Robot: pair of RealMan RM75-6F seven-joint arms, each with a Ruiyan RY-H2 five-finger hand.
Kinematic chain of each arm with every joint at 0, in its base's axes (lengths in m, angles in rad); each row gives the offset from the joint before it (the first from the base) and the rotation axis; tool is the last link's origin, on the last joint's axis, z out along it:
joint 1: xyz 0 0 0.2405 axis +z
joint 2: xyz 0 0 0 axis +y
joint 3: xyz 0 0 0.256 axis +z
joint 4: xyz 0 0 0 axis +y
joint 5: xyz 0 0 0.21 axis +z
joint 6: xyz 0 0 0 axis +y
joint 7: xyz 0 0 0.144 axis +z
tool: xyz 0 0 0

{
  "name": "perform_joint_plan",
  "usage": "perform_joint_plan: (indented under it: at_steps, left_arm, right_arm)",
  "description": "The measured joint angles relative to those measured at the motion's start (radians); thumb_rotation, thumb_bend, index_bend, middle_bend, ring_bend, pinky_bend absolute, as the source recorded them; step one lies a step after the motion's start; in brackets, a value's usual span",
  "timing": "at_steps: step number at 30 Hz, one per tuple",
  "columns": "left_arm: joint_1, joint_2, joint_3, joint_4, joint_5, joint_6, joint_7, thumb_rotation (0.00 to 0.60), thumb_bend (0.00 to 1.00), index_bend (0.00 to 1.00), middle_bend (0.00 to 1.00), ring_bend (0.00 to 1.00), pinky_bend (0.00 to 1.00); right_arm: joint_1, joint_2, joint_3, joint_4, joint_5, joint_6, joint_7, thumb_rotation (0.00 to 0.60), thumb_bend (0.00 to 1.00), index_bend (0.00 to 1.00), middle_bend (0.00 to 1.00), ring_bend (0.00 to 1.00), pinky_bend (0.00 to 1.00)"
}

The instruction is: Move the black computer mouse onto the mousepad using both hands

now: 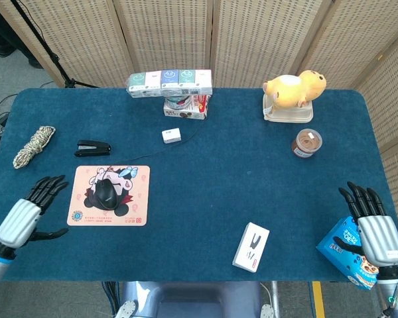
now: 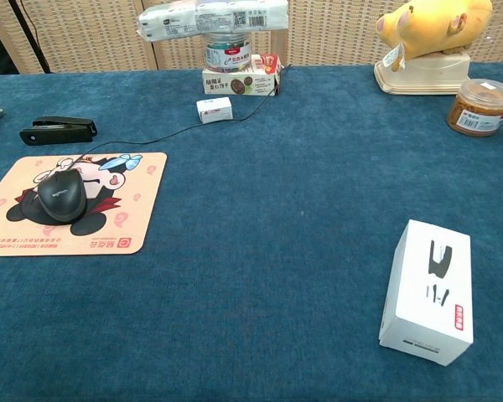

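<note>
On the mousepad [image 1: 109, 196] at 9 o'clock sits the black mouse [image 1: 106, 193] (task apparently complete), both the left hand [image 1: 26, 217] and right hand [image 1: 373, 228] spread, holding nothing.

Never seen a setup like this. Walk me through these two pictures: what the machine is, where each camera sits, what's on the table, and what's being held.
A two-armed robot with humanlike hands sits at a blue table. The head view looks down from above; the chest view looks across from lower. The left hand and right hand show only from above, fingers spread, holding nothing. The black mouse lies on the cartoon mousepad. Also there: a black stapler, a rope coil, a white box, a jar and a yellow plush toy.
</note>
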Motion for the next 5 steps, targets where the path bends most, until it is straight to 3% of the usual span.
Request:
perform_joint_plan:
  at_steps: [5]
  left_arm:
    - [0.156, 0.086, -0.042, -0.218, -0.177, -0.029, 0.062, 0.600, 0.04, 0.00, 0.00, 0.00, 0.00]
  right_arm:
    - [-0.009, -0.004, -0.005, 0.008, -0.011, 0.015, 0.000, 0.600, 0.00, 0.00, 0.00, 0.00, 0.00]
